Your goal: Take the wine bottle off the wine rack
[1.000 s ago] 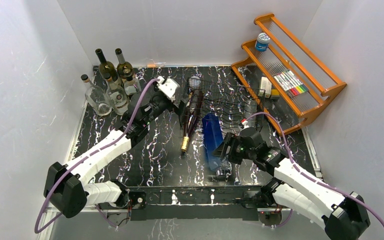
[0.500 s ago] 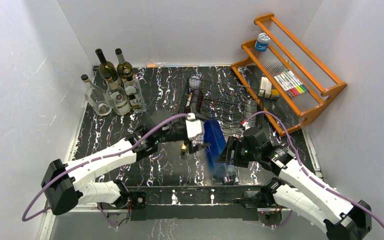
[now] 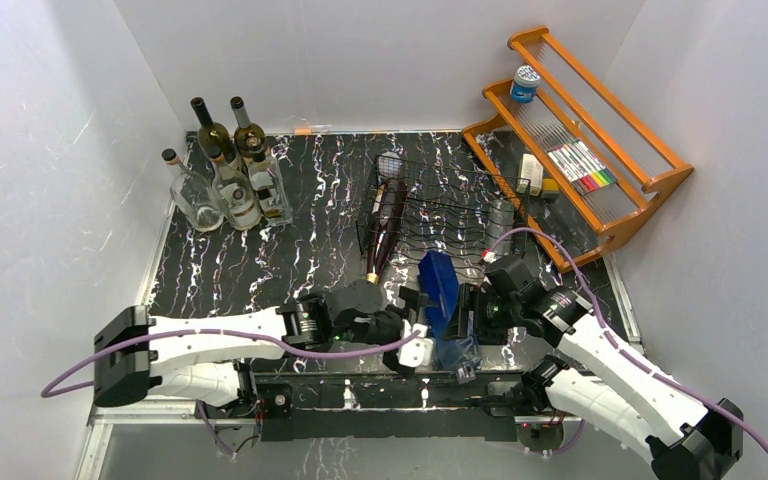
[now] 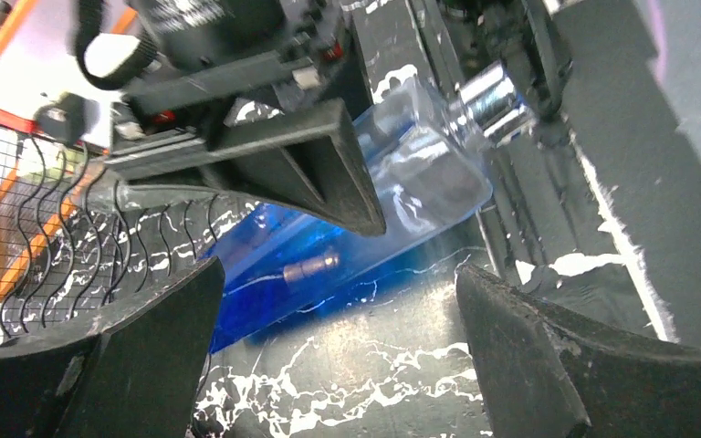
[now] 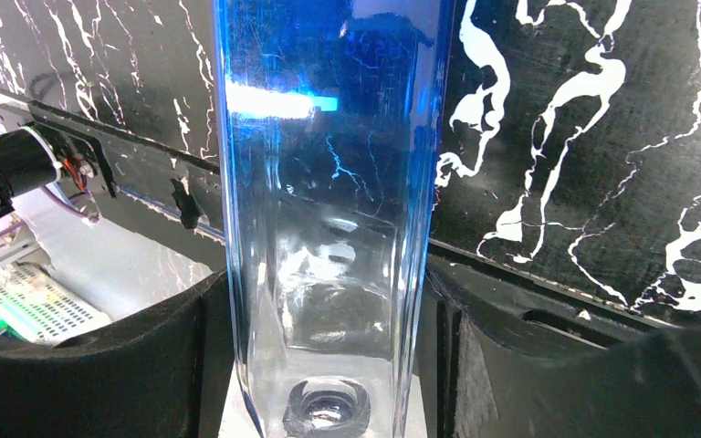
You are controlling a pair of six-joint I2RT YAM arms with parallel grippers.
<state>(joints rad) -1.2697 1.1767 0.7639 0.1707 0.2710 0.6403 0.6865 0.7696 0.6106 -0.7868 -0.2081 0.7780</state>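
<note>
Right gripper (image 3: 457, 312) is clamped on the blue bottle (image 3: 438, 285), partway down its body. In the right wrist view both fingers (image 5: 100, 365) press the flat glass sides, w/ the bottle filling the gap btwn them.

The bottle is tilted. Its blue base end is up and beyond the grip, toward the wine rack (image 3: 450, 205). The clear shoulder and silver cap (image 4: 493, 91) are on the near side of the grip, over the near edge of the table (image 3: 260, 260). The base end sits right at the rack's near edge — can't tell if it touches the wire.

Left gripper (image 3: 412, 318) is spread wide and empty. It hangs well above the table, just beside the blue bottle on the side opposite the right gripper, pointed at it. In the left wrist view its fingers (image 4: 109, 365) stand far apart, w/ the bottle ahead in the gap and neither finger touching it. One finger of the right gripper lies against the bottle's upper face. Rack wires show off to the left of the left gripper's fingers in that view.

A dark bottle (image 3: 385, 222) lies in the rack's left-end cradle, beyond the left gripper. Its gold-capped neck sticks out past the rack's near edge toward that gripper, but apart from it.

Orange shelf (image 3: 600, 150) stands beyond and to the right of the right gripper, past the rack. A group of upright bottles (image 3: 225, 180) is far off at the back left — well apart from both grippers.
</note>
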